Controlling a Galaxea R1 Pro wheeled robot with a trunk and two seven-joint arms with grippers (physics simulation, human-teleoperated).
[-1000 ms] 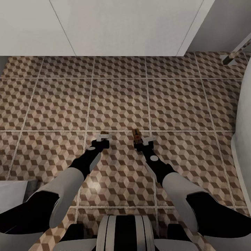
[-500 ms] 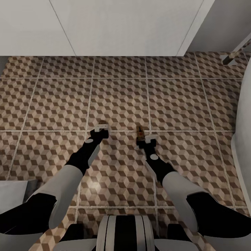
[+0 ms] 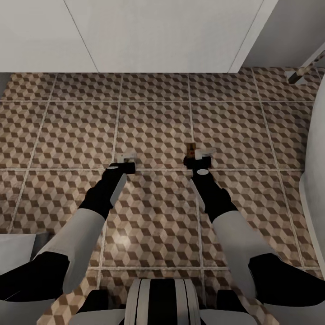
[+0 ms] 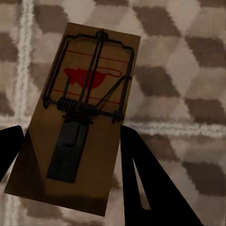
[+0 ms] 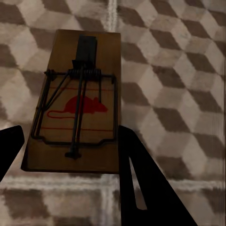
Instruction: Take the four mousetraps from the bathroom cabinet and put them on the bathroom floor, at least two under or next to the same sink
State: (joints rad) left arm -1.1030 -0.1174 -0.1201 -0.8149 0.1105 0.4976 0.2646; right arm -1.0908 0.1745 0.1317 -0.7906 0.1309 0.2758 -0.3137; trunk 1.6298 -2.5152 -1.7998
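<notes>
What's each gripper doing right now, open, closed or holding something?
Left gripper: shut on a mousetrap.
Right gripper: shut on another mousetrap.

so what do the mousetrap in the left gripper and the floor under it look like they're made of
The mousetrap looks like a flat board of plain brown wood with a matte face, a red mouse printed on it, and a thin dark wire bar and coiled spring, probably metal. The bathroom floor looks like tile: a brown, beige and white cube pattern split by pale grout lines, likely ceramic.
</notes>
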